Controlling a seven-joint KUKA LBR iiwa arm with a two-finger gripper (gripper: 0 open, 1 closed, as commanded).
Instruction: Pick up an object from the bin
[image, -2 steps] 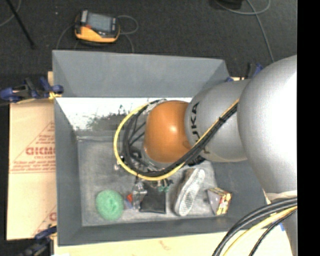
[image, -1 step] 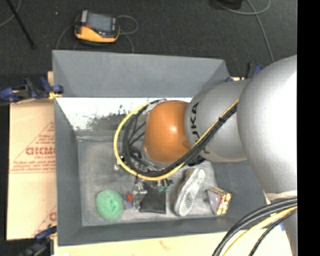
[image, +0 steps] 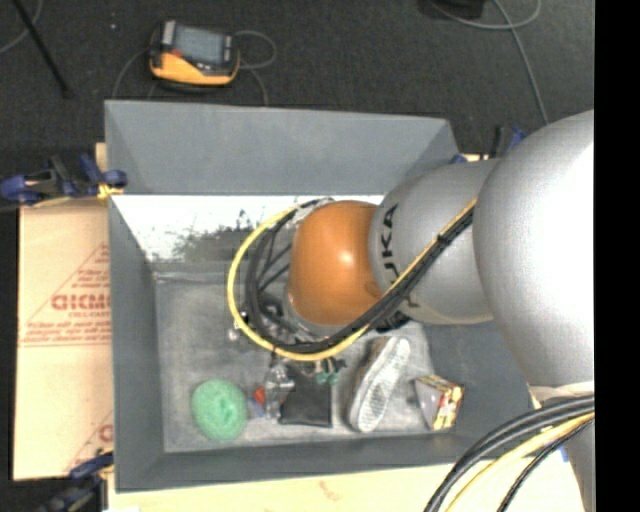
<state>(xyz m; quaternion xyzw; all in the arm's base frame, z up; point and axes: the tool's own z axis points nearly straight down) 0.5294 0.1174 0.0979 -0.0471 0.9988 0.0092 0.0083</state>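
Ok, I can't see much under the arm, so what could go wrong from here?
The jaws are low beside the black flat piece, with the white shoe right next to it, so a grasp might catch both or push one away. The orange wrist cover hides the contact point, so a miss would be hard to spot.

Arm (image: 500, 250) reaches in from the right, wrist angled down. Orange cover (image: 335, 262) faces up, yellow & black cables (image: 243, 262) loop round it, gripper (image: 285, 385) sits low underneath.
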